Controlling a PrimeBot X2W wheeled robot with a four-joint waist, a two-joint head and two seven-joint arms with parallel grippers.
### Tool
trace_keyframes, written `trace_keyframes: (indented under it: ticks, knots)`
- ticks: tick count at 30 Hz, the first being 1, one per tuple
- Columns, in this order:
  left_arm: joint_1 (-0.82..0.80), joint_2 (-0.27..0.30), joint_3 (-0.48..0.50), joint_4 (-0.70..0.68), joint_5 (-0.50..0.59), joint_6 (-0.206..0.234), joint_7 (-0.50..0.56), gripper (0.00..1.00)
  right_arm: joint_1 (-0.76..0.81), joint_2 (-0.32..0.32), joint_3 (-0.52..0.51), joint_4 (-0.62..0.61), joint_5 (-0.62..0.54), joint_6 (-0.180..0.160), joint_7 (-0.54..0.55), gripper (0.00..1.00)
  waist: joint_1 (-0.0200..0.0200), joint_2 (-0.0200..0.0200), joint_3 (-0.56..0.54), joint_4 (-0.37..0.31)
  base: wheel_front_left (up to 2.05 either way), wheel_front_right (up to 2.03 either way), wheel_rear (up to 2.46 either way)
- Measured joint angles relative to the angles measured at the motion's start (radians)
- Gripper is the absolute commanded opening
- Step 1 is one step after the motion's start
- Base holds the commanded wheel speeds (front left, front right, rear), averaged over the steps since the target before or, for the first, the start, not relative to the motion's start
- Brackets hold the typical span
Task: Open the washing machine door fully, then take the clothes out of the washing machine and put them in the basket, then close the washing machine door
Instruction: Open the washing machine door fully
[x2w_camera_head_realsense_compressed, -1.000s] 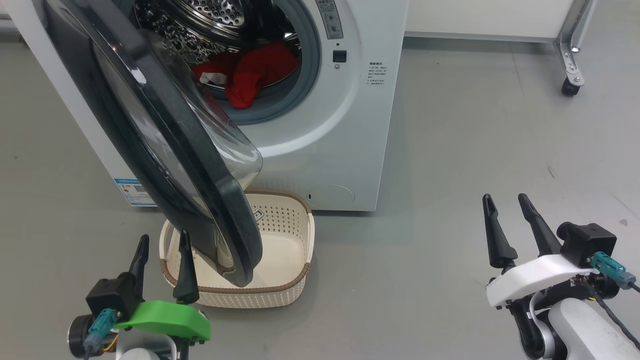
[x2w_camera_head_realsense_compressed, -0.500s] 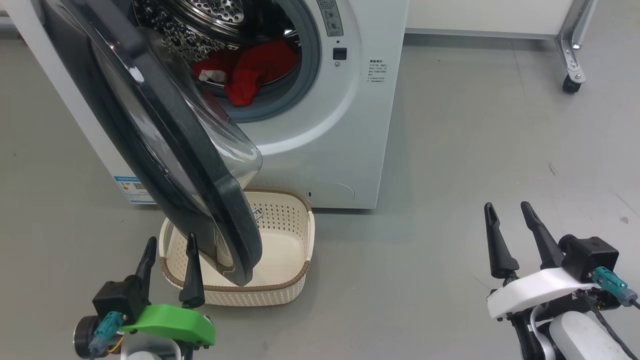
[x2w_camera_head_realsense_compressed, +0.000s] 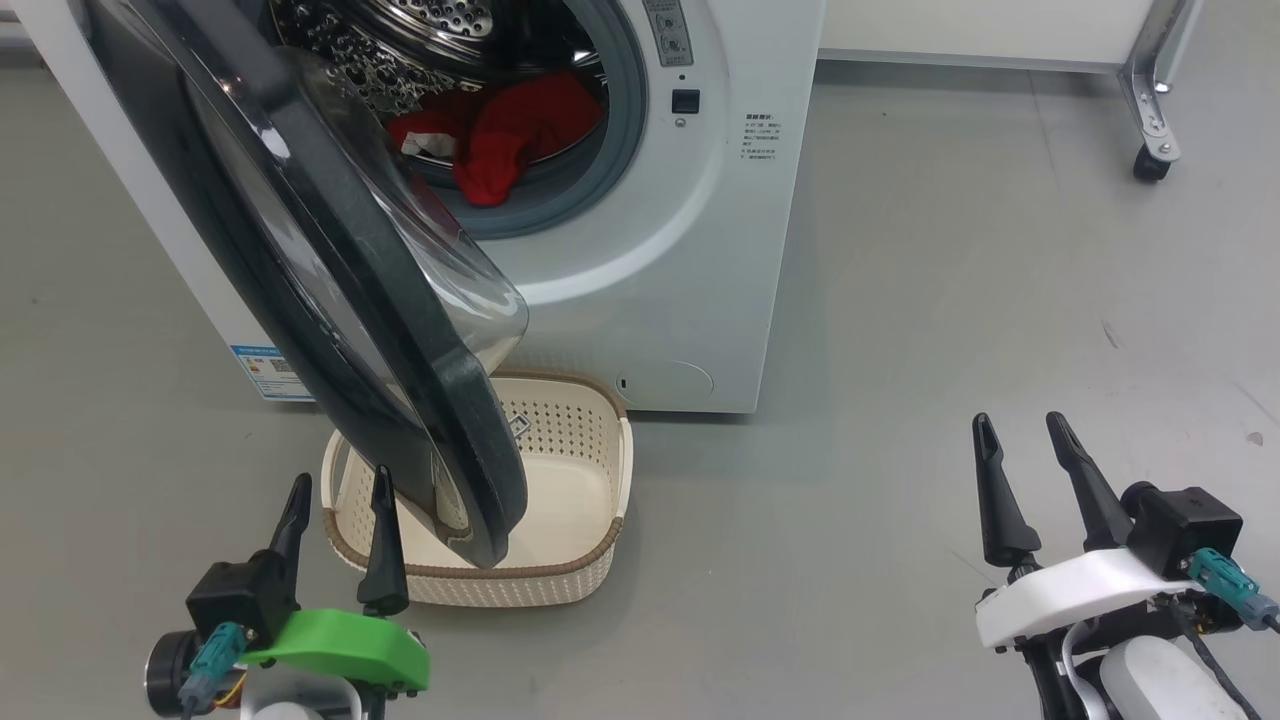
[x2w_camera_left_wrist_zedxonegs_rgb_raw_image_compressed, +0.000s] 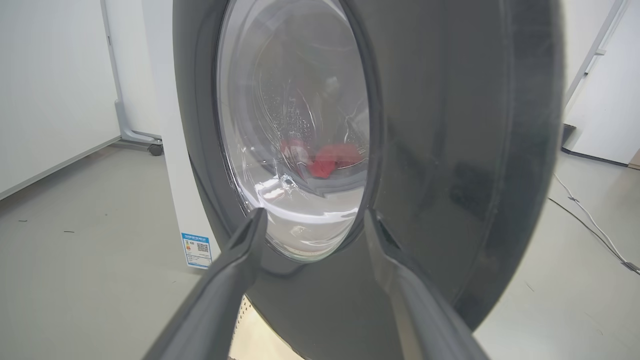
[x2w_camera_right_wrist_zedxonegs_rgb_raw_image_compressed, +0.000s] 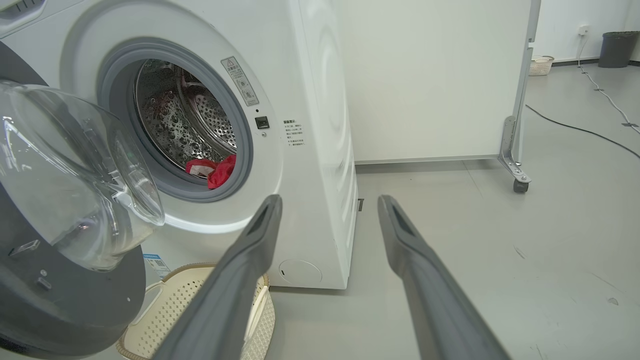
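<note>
Not much changed in the last second. Our left claw (x2w_camera_head_realsense_compressed: 341, 476) crept a little nearer the washing machine door (x2w_camera_head_realsense_compressed: 330, 260). Our right claw (x2w_camera_head_realsense_compressed: 1017, 418) sank a bit lower, off to the side over the floor (x2w_camera_head_realsense_compressed: 900, 300). Both claws were wide apart and held nothing. The door hung only part way open, above the basket (x2w_camera_head_realsense_compressed: 560, 585). The red clothes (x2w_camera_head_realsense_compressed: 500, 140) lay inside the washing machine (x2w_camera_head_realsense_compressed: 700, 250). We think the door needed a push first to open all the way.

glossy black door rim (x2w_camera_head_realsense_compressed: 340, 300), red cloth (x2w_camera_head_realsense_compressed: 510, 135)
</note>
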Motion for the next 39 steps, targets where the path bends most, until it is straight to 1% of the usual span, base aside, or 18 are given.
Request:
trace_keyframes:
  ticks: [3,9,12,17,20,31,32,33,34,39]
  knots:
    - [0.000,0.000,0.000,0.000,0.002,0.000,0.000,1.00,0.002,0.004,-0.005,-0.002,-0.004,0.008,0.000,1.00,0.0000,0.0000,0.001,0.000,0.00,0.00,0.00]
    - [0.000,0.000,0.000,0.001,0.002,0.000,0.000,1.00,0.005,0.013,-0.015,-0.005,-0.025,0.009,0.000,1.00,0.0000,0.0000,0.004,0.002,0.00,0.00,0.00]
    - [0.000,0.000,0.000,0.002,0.002,0.000,0.000,1.00,0.010,0.017,-0.021,-0.006,-0.026,0.017,0.000,1.00,0.0000,0.0000,0.005,0.002,0.00,0.00,0.00]
    - [0.000,0.000,0.000,0.003,0.002,0.000,0.000,1.00,0.018,0.022,-0.033,-0.006,-0.028,0.018,0.000,1.00,0.0000,0.0000,0.005,0.003,0.00,0.00,0.00]
    - [0.000,0.000,0.001,0.003,0.002,0.000,0.000,1.00,0.019,0.025,-0.034,-0.006,-0.035,0.027,0.000,1.00,0.0000,0.0000,0.006,0.003,0.00,0.00,0.00]
    - [0.000,0.000,0.002,0.005,0.002,0.000,0.000,1.00,0.023,0.037,-0.044,-0.005,-0.043,0.037,0.000,1.00,0.0000,0.0000,0.008,0.000,0.00,0.00,0.00]
    - [0.000,0.000,0.002,0.005,0.003,0.000,0.000,0.76,0.023,0.039,-0.045,-0.005,-0.044,0.038,0.000,1.00,0.0000,0.0000,0.008,0.000,0.00,0.00,0.00]
    - [0.000,0.000,0.002,0.006,0.004,0.000,0.000,0.33,0.023,0.040,-0.047,-0.005,-0.045,0.038,0.000,1.00,0.0000,0.0000,0.008,-0.001,0.00,0.00,0.00]
    - [0.000,0.000,0.002,0.007,0.005,0.000,0.000,0.00,0.023,0.041,-0.049,-0.005,-0.049,0.040,0.000,1.00,0.0000,0.0000,0.008,-0.001,0.00,0.00,0.00]
    - [0.000,0.000,0.002,0.008,0.012,-0.001,0.000,0.00,0.023,0.049,-0.054,-0.005,-0.052,0.044,0.000,1.00,0.0000,0.0000,0.007,-0.002,0.00,0.00,0.00]
